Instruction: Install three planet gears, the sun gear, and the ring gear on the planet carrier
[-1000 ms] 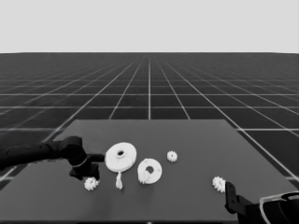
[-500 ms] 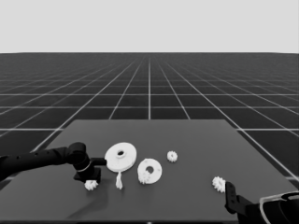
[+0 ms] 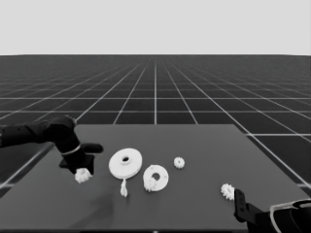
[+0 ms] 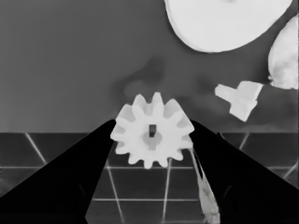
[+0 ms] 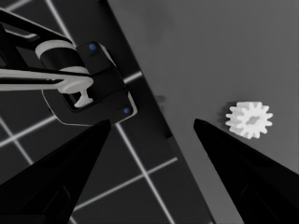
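One gear (image 4: 153,129) seemingly gripped by left gripper (image 4: 152,140), above table (image 3: 204,145).

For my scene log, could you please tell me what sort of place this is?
Most likely a simulated assembly bench, not a real room: a bare dark table on an endless grid floor, with loose white gear parts and the left claw holding a small gear.

We see a matt dark table (image 3: 194,145). The gear (image 4: 153,129) looks like matt white plastic; its rim is bumpy.
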